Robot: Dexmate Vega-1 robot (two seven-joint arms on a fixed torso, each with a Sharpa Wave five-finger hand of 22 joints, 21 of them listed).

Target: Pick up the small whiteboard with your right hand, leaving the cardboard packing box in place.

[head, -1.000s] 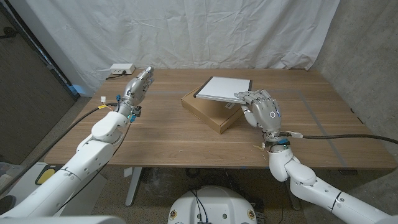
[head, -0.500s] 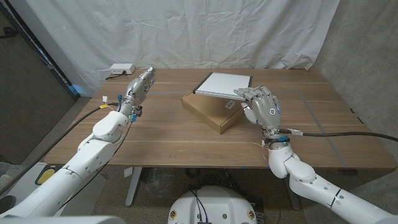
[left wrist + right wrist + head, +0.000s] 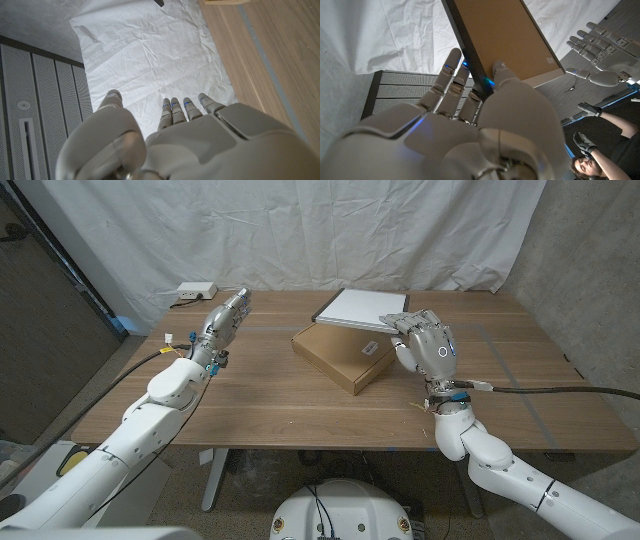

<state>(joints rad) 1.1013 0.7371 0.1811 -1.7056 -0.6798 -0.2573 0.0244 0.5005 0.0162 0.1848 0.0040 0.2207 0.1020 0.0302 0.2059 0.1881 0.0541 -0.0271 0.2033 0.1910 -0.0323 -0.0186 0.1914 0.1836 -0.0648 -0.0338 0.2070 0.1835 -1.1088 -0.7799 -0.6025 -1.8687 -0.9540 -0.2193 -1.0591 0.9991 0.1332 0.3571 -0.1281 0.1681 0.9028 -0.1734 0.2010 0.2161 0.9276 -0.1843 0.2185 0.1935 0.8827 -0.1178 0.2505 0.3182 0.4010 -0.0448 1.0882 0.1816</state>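
The small whiteboard (image 3: 360,309), white with a thin dark frame, hangs tilted above the far side of the cardboard packing box (image 3: 344,356). My right hand (image 3: 424,347) grips its right edge. In the right wrist view the whiteboard's brown back (image 3: 506,41) faces the camera, and my right hand (image 3: 465,127) has its thumb on that side and its fingers behind the frame. The flat box lies on the wooden table (image 3: 270,395) near the middle. My left hand (image 3: 224,317) is raised over the table's back left, fingers straight and apart, holding nothing; it is also seen as the left hand (image 3: 175,140).
A white device (image 3: 194,291) with a cable sits at the table's back left corner. A white cloth (image 3: 300,230) hangs behind the table. A black cable (image 3: 560,392) trails from my right wrist. A person with gloved hands (image 3: 597,150) shows in the right wrist view.
My right hand has raised the whiteboard off the box and carried it a little higher. The box and my left arm have stayed put.
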